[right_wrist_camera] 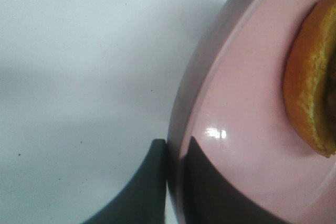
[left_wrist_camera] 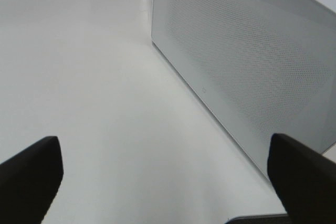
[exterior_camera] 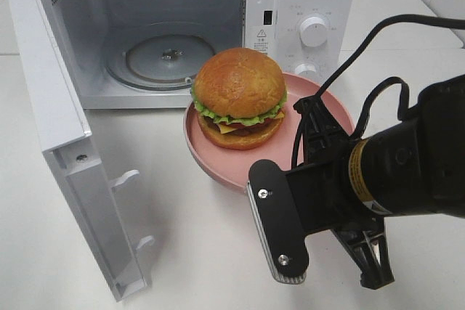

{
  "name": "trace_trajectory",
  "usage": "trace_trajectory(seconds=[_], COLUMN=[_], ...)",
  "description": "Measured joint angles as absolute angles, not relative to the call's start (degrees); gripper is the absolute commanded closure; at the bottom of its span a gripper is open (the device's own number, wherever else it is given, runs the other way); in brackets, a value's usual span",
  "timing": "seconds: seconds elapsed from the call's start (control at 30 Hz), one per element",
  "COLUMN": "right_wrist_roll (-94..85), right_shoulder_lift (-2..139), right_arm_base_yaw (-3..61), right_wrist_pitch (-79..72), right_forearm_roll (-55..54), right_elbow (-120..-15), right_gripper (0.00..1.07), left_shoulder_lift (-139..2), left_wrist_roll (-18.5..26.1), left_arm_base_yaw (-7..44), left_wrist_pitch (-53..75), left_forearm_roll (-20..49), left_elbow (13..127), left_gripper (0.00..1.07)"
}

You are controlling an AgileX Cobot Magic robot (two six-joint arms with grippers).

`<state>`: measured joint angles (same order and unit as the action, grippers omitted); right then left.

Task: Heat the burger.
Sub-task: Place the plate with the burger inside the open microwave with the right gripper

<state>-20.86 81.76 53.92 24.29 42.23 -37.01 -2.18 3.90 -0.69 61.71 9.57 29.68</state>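
The burger (exterior_camera: 238, 98) sits upright near the left edge of the pink plate (exterior_camera: 207, 152), just outside the microwave (exterior_camera: 305, 5), in front of its open mouth and toward the control-knob side. The right gripper (right_wrist_camera: 177, 156) is pinched narrow on the plate's rim, one finger under the lip and one on the inner face, as the right wrist view shows. So the step in hand looks like loading, with the plate gripped and the burger not yet inside. The microwave's door (exterior_camera: 51, 107) stands swung fully out and the glass turntable (exterior_camera: 171, 56) inside is bare. The next move likely calls for keeping the plate level so the tall burger does not topple. The plate then has to clear the microwave's sill and settle centred on the turntable before the rim is released. The left gripper (left_wrist_camera: 167, 174) hangs spread wide with nothing between its fingers, beside a white perforated panel (left_wrist_camera: 247, 61). I take this for the outer face of the microwave's door, well placed to push it shut later. The high view hides the right gripper's fingertips behind the wrist and its camera bracket, and the left arm does not appear there. The burger covers the plate's rim nearest the microwave. Whether the plate rests on the table (exterior_camera: 203, 252) or is raised off it I cannot tell.
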Motion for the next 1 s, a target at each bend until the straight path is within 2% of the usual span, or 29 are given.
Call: trace_trajectory(seconds=[0.3,0.37,0.47,0.53,0.63,0.7,0.8,0.87,1.0], right_wrist_roll=[-37.53,-46.75,-49.39,-59.24,-61.82,-71.22,-73.17,-81.47,-84.4], right_shoulder_lift=[81.76,81.76,81.76,81.76,81.76,81.76,81.76,81.76,81.76], right_arm_base_yaw=[48.7,46.41,45.89,43.54,42.97,41.2,40.74,38.9,37.99], right_wrist_pitch=[19.48,18.33,18.11,16.84,16.44,15.41,15.3,15.13,15.07], right_forearm_roll=[33.29,27.1,25.15,17.7,15.81,8.65,7.05,0.0,-1.95], right_elbow=[-37.01,-37.01,-37.01,-37.01,-37.01,-37.01,-37.01,-37.01,-37.01], right_gripper=[1.07,1.07,1.07,1.07,1.07,1.07,1.07,1.07,1.07], left_shoulder_lift=[-2.18,-2.18,-2.18,-2.18,-2.18,-2.18,-2.18,-2.18,-2.18], left_wrist_roll=[3.9,3.9,3.9,3.9,3.9,3.9,3.9,3.9,3.9], left_arm_base_yaw=[-0.69,-0.69,-0.69,-0.69,-0.69,-0.69,-0.69,-0.69,-0.69], left_wrist_pitch=[61.71,61.71,61.71,61.71,61.71,61.71,61.71,61.71,61.71], left_forearm_roll=[9.57,9.57,9.57,9.57,9.57,9.57,9.57,9.57,9.57], left_elbow=[29.68,29.68,29.68,29.68,29.68,29.68,29.68,29.68,29.68], left_gripper=[0.08,0.08,0.08,0.08,0.08,0.08,0.08,0.08,0.08])
